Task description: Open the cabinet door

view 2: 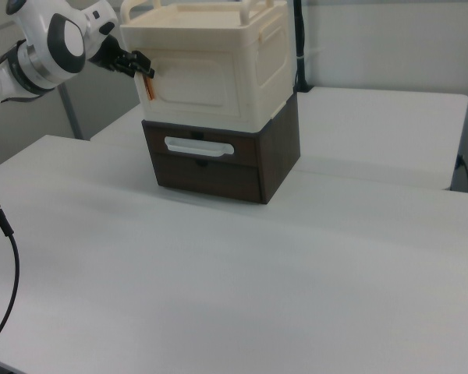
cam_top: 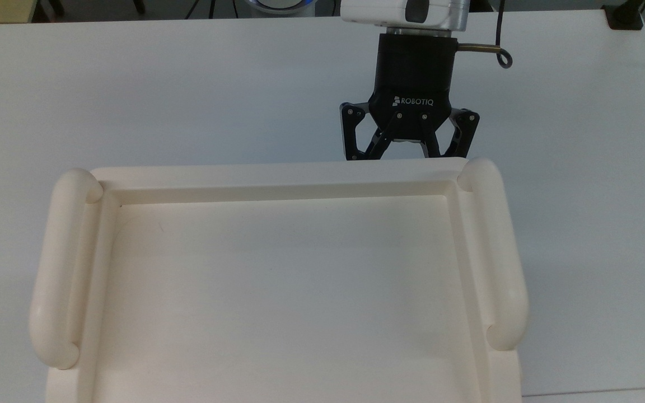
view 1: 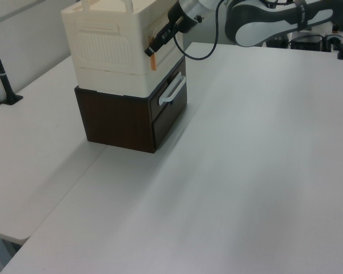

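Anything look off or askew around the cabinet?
Nothing stands out. The cream cabinet sits squarely on the dark drawer unit, cabinet door looks flush and shut, and the gripper is at the door's orange-fitted edge in the right view.

one cream plastic cabinet (view 2: 210, 66) with one flat cream front door (view 2: 195, 82) and two rounded tubular handles (cam_top: 54, 268) on its recessed top. one dark brown wooden drawer unit (view 2: 226, 160) beneath, with one white bar handle (view 2: 196, 146). one black two-finger gripper (cam_top: 409, 151). one white table (view 1: 246, 171).
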Controlling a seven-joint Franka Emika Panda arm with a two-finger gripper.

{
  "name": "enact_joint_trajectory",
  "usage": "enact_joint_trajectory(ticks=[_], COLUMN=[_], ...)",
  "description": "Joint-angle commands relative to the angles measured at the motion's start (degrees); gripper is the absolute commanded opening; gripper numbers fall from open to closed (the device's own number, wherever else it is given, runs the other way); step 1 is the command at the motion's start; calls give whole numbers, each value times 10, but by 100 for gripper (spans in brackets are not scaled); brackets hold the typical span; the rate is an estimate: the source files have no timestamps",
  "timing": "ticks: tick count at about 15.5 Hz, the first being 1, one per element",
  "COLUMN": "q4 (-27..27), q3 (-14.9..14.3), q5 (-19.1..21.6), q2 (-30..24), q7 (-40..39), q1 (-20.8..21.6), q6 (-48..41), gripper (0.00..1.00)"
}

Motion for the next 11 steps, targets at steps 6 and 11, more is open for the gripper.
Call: enact_joint_trajectory(ticks=[6,11], q4=[3,-25], q3=[-9,-11], q5=[-26,-23], q2=[6,-12], q7=[35,35], q1=[3,-4], q6=[8,-35], gripper=[27,17])
